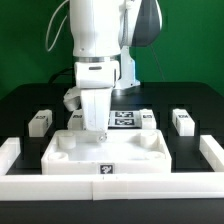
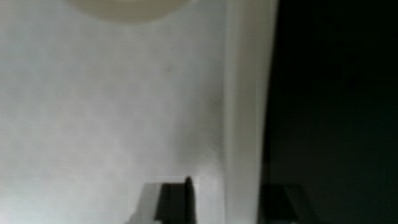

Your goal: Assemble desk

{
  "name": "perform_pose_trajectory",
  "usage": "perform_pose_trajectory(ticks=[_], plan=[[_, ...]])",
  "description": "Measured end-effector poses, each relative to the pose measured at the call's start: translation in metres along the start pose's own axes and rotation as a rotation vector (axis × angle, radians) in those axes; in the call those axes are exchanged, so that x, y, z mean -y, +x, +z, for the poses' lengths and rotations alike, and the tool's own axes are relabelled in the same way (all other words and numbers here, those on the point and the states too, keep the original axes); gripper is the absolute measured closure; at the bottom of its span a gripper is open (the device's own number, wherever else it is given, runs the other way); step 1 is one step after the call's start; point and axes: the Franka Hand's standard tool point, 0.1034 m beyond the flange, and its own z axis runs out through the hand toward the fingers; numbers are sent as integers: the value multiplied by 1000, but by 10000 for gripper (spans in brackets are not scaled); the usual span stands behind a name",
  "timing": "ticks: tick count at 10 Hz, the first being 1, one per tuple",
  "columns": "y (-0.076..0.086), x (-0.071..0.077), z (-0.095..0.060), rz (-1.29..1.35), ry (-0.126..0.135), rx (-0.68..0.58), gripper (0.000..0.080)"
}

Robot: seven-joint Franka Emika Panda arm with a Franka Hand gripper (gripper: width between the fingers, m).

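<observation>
Step in hand looks like gripping the desk panel (image 1: 105,152), flat on the bench (image 1: 22,105); gripper (image 2: 228,203) straddles its rim (clamped or not, I cannot tell); next needs a firm pinch before shifting.

The arm (image 1: 95,40) runs past the exterior view's top edge and hides part of the marker board (image 1: 125,118) near the table (image 1: 15,110)'s far edge. Tags on the leg blocks (image 1: 182,120) are too small to read. In the wrist view the panel (image 2: 107,110) is a blur. The fingers (image 2: 173,200) of the gripper (image 2: 228,203) are cut off, and whether they clamp its rim cannot be told.
</observation>
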Motion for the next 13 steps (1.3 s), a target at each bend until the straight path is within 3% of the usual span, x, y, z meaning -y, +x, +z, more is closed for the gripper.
perform_pose_trajectory(ticks=[1, 2, 8, 9, 13], plan=[[0, 0, 0, 0, 0, 0, 696], [0, 0, 0, 1, 0, 0, 744], [1, 0, 0, -1, 0, -1, 744], [11, -4, 0, -17, -15, -9, 744], [61, -30, 2, 7, -20, -37, 744]])
